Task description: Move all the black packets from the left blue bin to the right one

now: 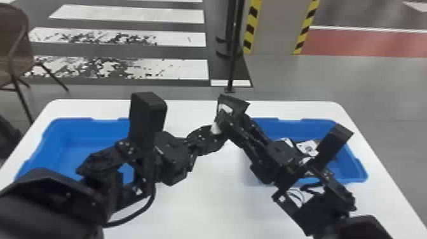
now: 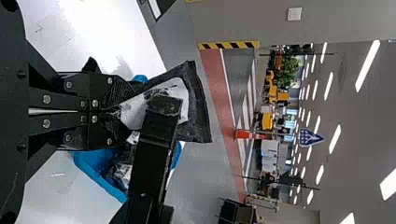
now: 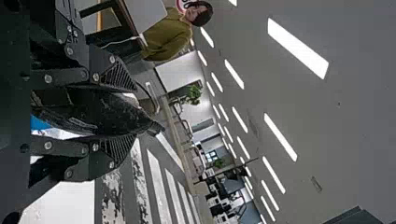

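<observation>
Currently, black packet [image 1: 242,104]: hung between the 2 bins, held by my left hand only.
Left gripper [image 2: 116,110]: pinched its pale-labelled part.
Right gripper [image 3: 133,114]: still closing around it, 1 finger either side.
Handling: likely light, floppy, slightly slippery; best gripped broadly across its body.
Right blue bin [image 1: 353,165]: held other packets [image 2: 122,171].
In the way: my right arm [image 1: 286,152], angled over that bin; the fingertips, crowded together.
</observation>
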Controlling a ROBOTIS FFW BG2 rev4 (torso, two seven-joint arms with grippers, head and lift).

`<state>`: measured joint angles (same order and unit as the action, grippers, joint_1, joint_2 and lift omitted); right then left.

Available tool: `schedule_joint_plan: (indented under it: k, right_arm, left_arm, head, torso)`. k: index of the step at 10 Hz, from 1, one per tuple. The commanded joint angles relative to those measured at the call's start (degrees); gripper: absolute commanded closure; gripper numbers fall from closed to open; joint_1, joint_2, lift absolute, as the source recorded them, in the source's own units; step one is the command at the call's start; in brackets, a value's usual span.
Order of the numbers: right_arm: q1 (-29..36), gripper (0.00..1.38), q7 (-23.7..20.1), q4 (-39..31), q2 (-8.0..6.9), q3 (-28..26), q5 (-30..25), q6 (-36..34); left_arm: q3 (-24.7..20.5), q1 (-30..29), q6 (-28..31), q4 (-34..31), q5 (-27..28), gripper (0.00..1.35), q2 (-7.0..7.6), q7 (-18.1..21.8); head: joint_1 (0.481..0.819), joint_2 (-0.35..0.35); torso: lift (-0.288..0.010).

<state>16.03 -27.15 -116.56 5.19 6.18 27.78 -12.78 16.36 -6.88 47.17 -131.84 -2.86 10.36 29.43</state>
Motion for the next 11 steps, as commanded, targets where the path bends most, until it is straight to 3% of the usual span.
schedule_joint_plan:
  k: [1, 2, 3, 4, 5, 8, 11]
  right_arm:
    - [0.0, 1.28, 0.0, 0.2, 0.00, 0.0, 0.1, 0.4]
    - [0.0, 1.28, 0.0, 0.2, 0.00, 0.0, 0.2, 0.4]
    - [0.0, 1.28, 0.0, 0.2, 0.00, -0.4, 0.2, 0.5]
    - [-0.1, 1.28, 0.0, 0.5, 0.00, -1.5, -0.2, 0.5]
    - [-0.7, 1.28, 0.0, 1.6, 0.18, -3.2, -1.0, 0.5]
    - [-5.2, 1.28, 0.1, 8.6, 0.79, -11.6, -8.9, 1.8]
    - [-8.7, 1.23, 0.3, 15.9, 0.88, -19.4, -16.5, 1.7]
  left_arm:
    - [-0.1, -0.1, -0.6, 0.3, -0.7, 1.15, 0.01, -0.1]
    - [-0.5, -0.6, -2.3, 1.1, -1.9, 0.95, -0.08, -0.5]
    - [-1.5, -1.3, -2.9, 1.3, -2.1, 0.56, -0.43, -0.6]
    - [-2.9, -2.5, -3.9, 1.3, -1.9, 0.26, -0.69, -0.6]
    - [-5.6, -4.6, -5.8, 1.0, -1.8, 0.11, -1.31, -0.6]
    - [-14.8, -13.6, -8.8, -6.6, -0.7, 0.12, -3.86, -0.6]
    - [-25.2, -23.9, -9.2, -16.6, -1.7, 0.12, -7.11, -0.7]
  head:
    - [0.695, -0.075]
    - [0.695, -0.076]
    - [0.695, -0.077]
    - [0.695, -0.076]
    - [0.695, -0.074]
    - [0.695, -0.070]
    - [0.695, -0.110]
  torso:
    - [-0.140]
    - [-0.140]
    - [-0.140]
    - [-0.140]
    - [-0.140]
    - [-0.140]
    - [-0.140]
